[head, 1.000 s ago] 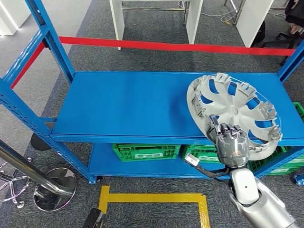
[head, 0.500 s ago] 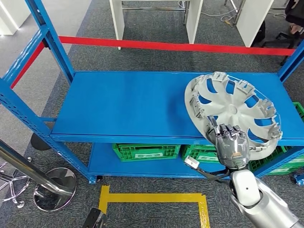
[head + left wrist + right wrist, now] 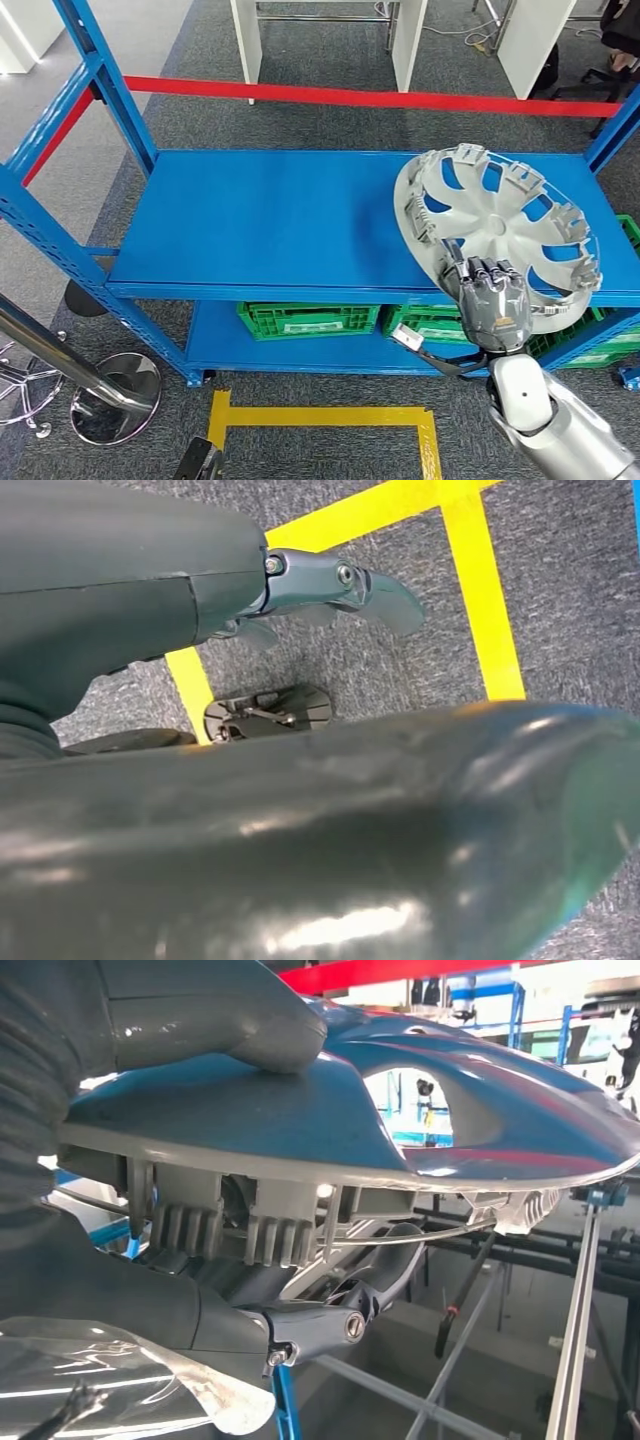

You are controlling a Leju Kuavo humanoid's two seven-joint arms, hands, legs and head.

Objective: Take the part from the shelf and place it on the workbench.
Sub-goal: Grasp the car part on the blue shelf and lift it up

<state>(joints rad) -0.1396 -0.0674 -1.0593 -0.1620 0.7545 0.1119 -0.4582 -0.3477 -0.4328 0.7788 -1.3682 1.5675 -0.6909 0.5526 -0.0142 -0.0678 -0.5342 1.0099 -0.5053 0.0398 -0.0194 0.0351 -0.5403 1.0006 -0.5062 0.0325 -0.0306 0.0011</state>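
The part is a silver hubcap [image 3: 498, 225] with curved spokes, at the right end of the blue shelf [image 3: 264, 220]. Its near edge overhangs the shelf front and it looks tilted. My right hand [image 3: 494, 305] grips that near edge from the front. In the right wrist view the thumb [image 3: 226, 1010] presses on the hubcap [image 3: 483, 1120] rim from one side and dark fingers [image 3: 324, 1325] curl against the ribbed other side. My left hand [image 3: 200, 460] hangs low by the floor, and in its wrist view its fingers [image 3: 340, 580] lie stretched out with nothing in them.
Green crates [image 3: 306, 318] sit on the lower shelf. A red tape barrier [image 3: 362, 97] runs behind the rack, with white table legs [image 3: 249, 45] beyond. Yellow floor tape [image 3: 324, 415] lies in front, and a chrome stand base [image 3: 113, 395] is at the lower left.
The hubcap has shifted slightly right and its far edge has risen a little. My right hand keeps its hold on the near rim and has moved a little right.
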